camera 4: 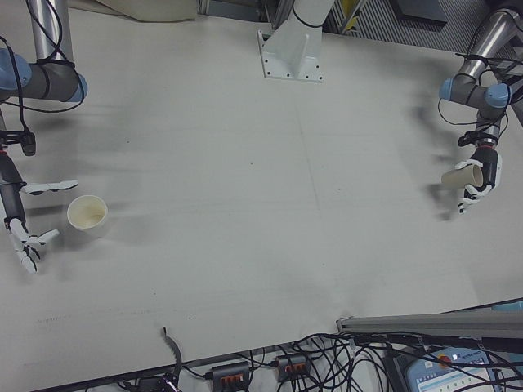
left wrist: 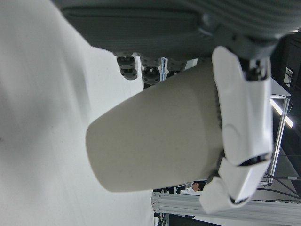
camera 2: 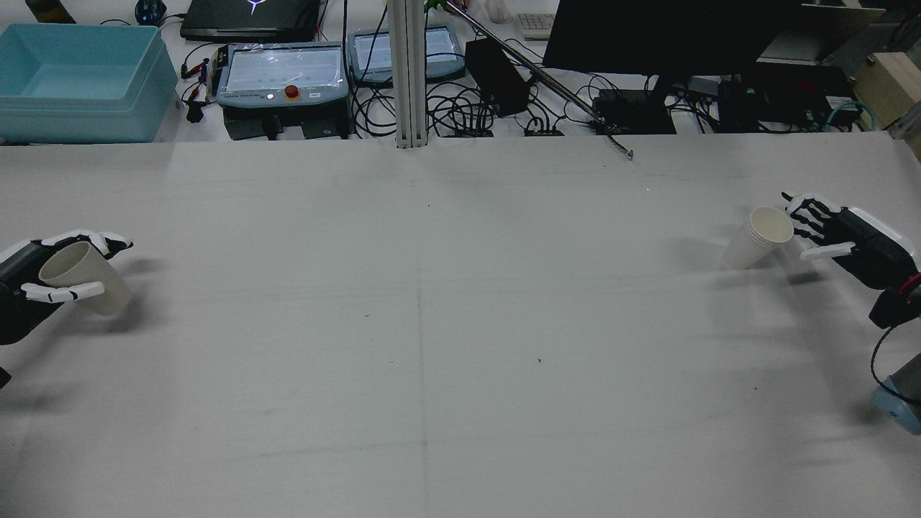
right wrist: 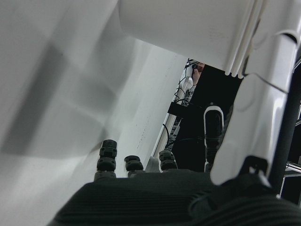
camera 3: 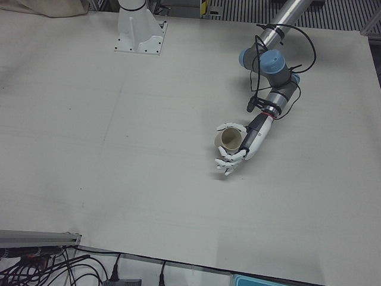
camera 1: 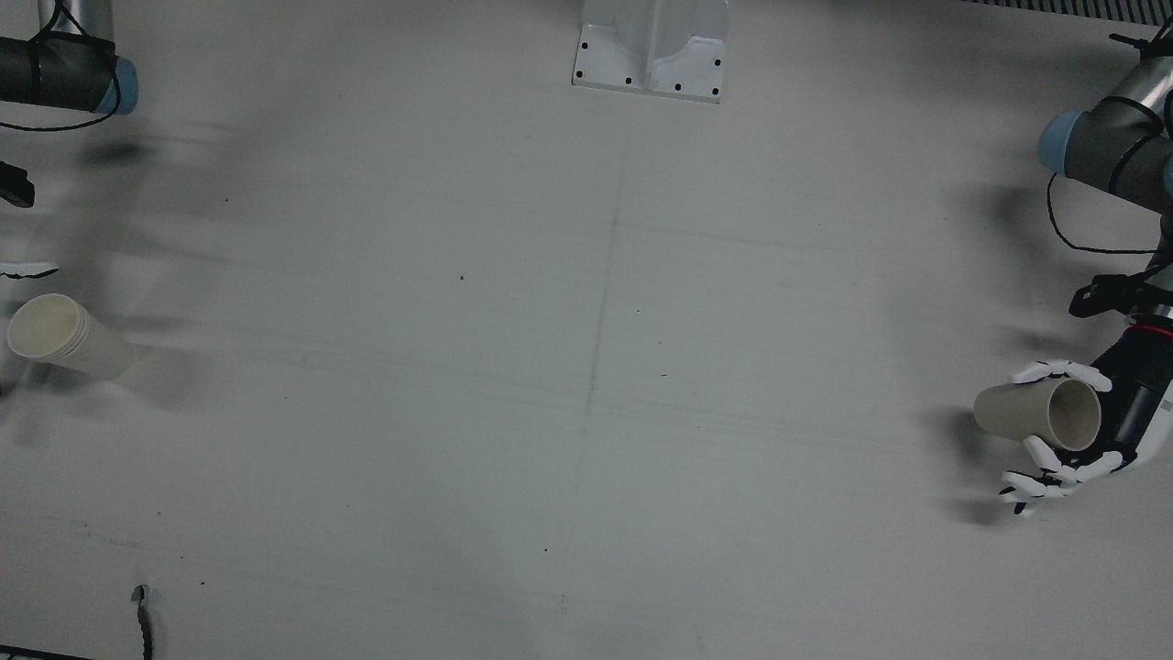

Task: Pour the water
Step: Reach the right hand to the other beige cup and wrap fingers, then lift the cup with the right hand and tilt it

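A beige paper cup is held in my left hand at the table's left side in the rear view, leaning with its mouth toward the palm. White fingers wrap the cup in the left hand view. The front view shows this cup and hand at the far right. A second cup, apparently nested ones, stands on the opposite side. My right hand is open just beside it, fingers spread, not gripping. In the right-front view that cup sits just beyond the spread fingertips.
A white arm pedestal is bolted at the table's robot side. Beyond the far edge in the rear view are a blue bin, control boxes, a monitor and cables. The end of a long thin rod juts over the operators' edge.
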